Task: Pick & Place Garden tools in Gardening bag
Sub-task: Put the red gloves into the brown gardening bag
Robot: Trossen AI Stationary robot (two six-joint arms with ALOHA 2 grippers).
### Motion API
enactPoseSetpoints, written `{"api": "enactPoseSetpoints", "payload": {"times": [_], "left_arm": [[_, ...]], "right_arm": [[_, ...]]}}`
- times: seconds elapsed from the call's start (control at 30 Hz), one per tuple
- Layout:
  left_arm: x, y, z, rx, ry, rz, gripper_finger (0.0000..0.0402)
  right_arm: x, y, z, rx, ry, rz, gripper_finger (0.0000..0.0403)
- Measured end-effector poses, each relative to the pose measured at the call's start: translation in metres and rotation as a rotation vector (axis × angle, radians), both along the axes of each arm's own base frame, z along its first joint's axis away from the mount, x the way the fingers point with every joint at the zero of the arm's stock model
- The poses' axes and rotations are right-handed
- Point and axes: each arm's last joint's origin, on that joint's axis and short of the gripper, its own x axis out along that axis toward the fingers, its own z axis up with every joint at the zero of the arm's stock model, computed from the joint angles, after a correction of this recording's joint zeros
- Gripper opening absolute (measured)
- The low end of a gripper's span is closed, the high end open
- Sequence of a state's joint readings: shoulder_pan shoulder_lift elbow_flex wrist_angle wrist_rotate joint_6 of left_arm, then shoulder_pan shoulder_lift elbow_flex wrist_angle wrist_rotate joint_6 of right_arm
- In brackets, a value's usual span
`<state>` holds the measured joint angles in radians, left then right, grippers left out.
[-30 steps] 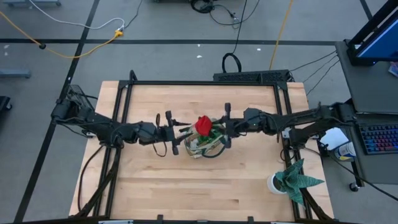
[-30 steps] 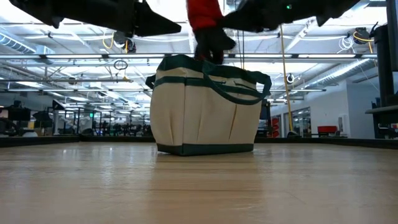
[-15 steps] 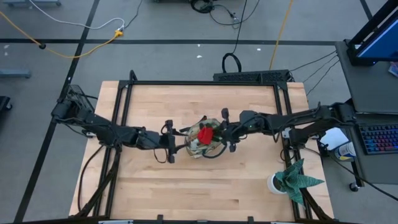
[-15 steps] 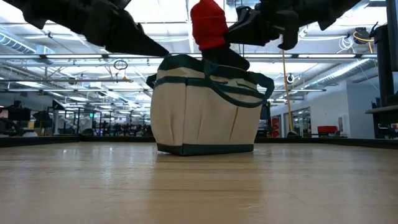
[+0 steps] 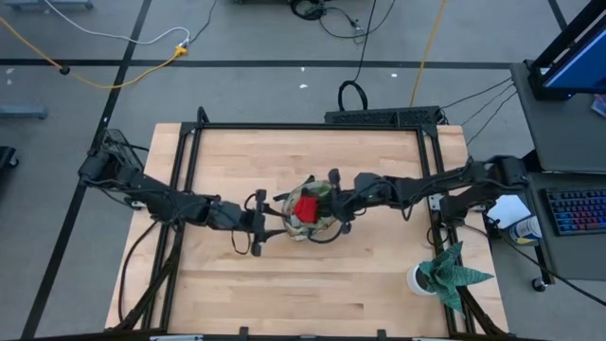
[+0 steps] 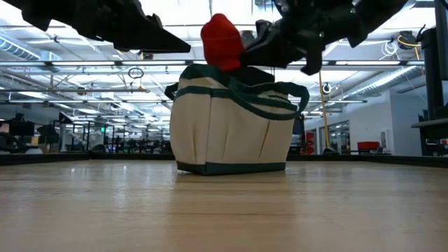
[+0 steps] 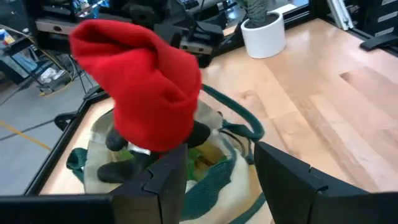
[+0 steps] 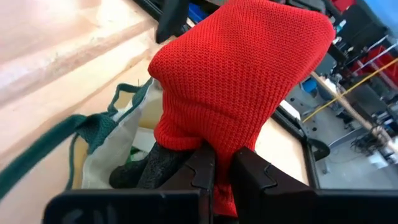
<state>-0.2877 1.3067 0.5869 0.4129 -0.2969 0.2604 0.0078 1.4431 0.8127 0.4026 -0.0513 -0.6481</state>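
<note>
I have the red glove (image 5: 306, 206) pinched in my right gripper (image 8: 219, 171), fingers closed on the knit with the dark palm part hanging below. It sits just above the open mouth of the bag (image 6: 231, 126), which is directly under the gripper; in the low view the glove (image 6: 222, 43) pokes up over the bag's rim, not yet let go.

My left gripper (image 7: 214, 174) hovers on the opposite side of the bag from the right one, fingers spread and gripping nothing. Past those fingers I see the glove (image 7: 140, 93) close ahead and the bag (image 7: 93, 140) just beneath it, with something green inside; I cannot tell what it is. A dark green handle (image 7: 239, 121) loops off the bag's side.

Well away from both grippers, off beside the right arm near the table's corner, a spiky plant (image 5: 452, 275) stands in a white pot (image 5: 420, 279). The bag rests near the middle of the table (image 5: 237, 161).
</note>
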Motion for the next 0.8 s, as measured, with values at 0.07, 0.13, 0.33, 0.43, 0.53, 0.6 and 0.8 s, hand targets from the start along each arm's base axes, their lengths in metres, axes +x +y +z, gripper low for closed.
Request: {"api": "enactPoseSetpoints", "payload": {"times": [0.07, 0.13, 0.33, 0.43, 0.53, 0.6, 0.8], "left_arm": [[0.001, 0.004, 0.000, 0.001, 0.004, 0.014, 0.0191], [0.001, 0.007, -0.001, 0.004, 0.014, 0.026, 0.0190], [0.003, 0.012, -0.003, -0.034, 0.035, -0.032, 0.0156], [0.003, 0.013, -0.003, -0.047, 0.035, -0.065, 0.0130], [0.003, 0.013, -0.002, -0.041, 0.029, -0.068, 0.0110], [0.003, 0.013, -0.002, -0.023, 0.030, -0.074, 0.0101], [0.003, 0.013, -0.002, 0.016, 0.028, -0.087, 0.0095]], "right_arm": [[0.002, 0.000, -0.003, -0.032, -0.006, 0.009, 0.0020], [0.004, 0.000, -0.005, -0.061, -0.008, 0.017, 0.0020], [0.007, -0.001, -0.009, -0.145, -0.003, 0.001, 0.0020], [0.006, -0.002, -0.010, -0.165, 0.014, -0.029, 0.0020], [0.005, -0.002, -0.012, -0.169, 0.032, -0.026, 0.0020], [0.005, -0.002, -0.012, -0.170, 0.035, -0.023, 0.0020], [0.005, -0.002, -0.013, -0.145, 0.032, 0.041, 0.0020]]}}
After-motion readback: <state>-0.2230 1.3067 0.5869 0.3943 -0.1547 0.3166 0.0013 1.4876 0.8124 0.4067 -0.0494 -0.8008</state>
